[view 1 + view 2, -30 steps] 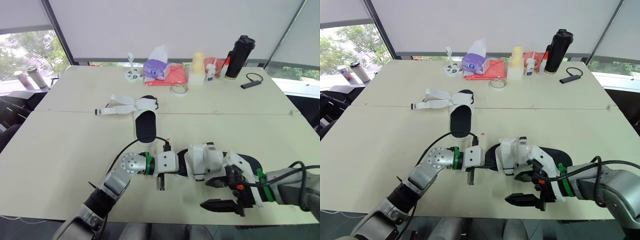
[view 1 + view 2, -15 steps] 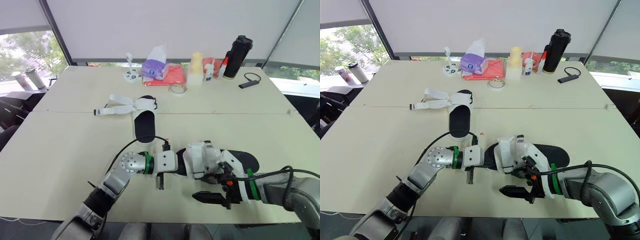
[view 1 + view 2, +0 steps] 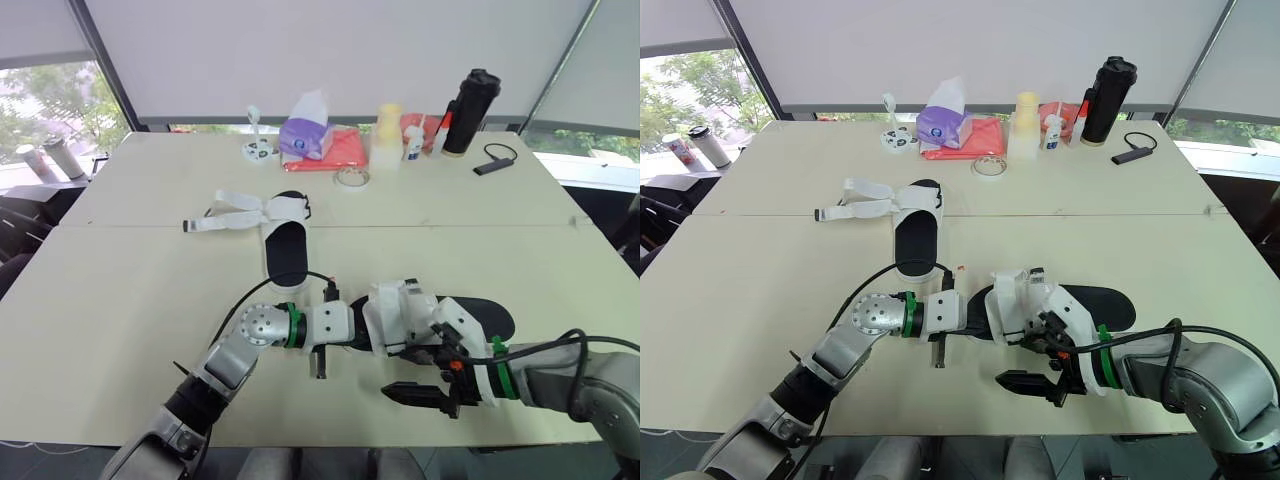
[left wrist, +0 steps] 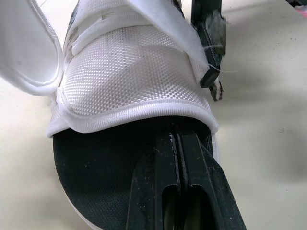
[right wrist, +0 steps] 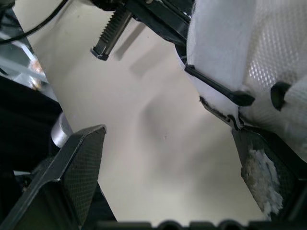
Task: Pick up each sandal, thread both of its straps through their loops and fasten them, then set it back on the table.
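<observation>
One sandal (image 3: 1035,305) in the left hand (image 4: 176,143), right hand (image 3: 1025,362) spread alongside.

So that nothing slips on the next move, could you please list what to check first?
1. Near sandal lies on the table: ok.
2. Left gripper has its fingers shut, tucked under the white upper: ok.
3. Left grip firm on the sandal: cannot tell.
4. Right gripper is open beside the upper: ok.
5. Far sandal fastened: not ok, its straps lie spread open.
</observation>
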